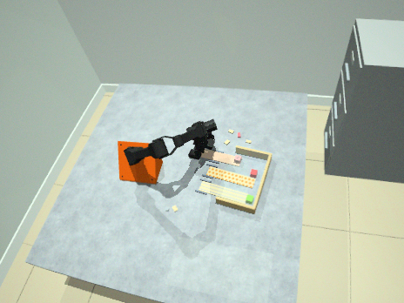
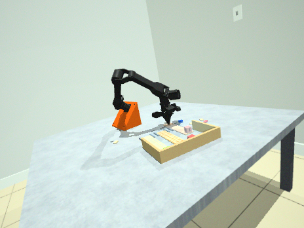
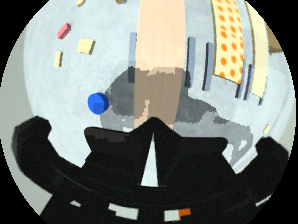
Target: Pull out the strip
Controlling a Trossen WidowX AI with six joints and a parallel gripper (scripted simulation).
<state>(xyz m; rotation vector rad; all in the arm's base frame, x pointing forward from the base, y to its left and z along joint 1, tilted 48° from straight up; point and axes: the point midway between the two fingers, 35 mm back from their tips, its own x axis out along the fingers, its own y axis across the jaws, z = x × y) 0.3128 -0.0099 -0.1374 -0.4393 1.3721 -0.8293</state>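
The labelled cube, a pale pink cube [image 1: 238, 159] [image 2: 187, 129] with dark markings in the exterior view, rests near the far end of the plain peach strip [image 1: 224, 157] [image 2: 177, 128] [image 3: 161, 40]. The cube is out of the wrist view. My gripper [image 2: 168, 124] [image 3: 153, 120] is shut on the near end of the peach strip, low at the table; its fingertips hide the grip itself. The orange-dotted strip [image 1: 231, 177] [image 2: 170, 137] [image 3: 230, 45] and the pale striped strip [image 1: 223, 191] [image 3: 258, 50] lie beside it.
A wooden wall [image 1: 264, 176] [image 2: 190, 148] encloses the strips' far ends on three sides. A red cube [image 1: 253, 172] and a green cube [image 1: 250, 198] stand inside. Grey guide rails [image 3: 190, 62] flank the strips. A blue round object [image 2: 180, 121] [image 3: 98, 103] and small scraps lie outside.
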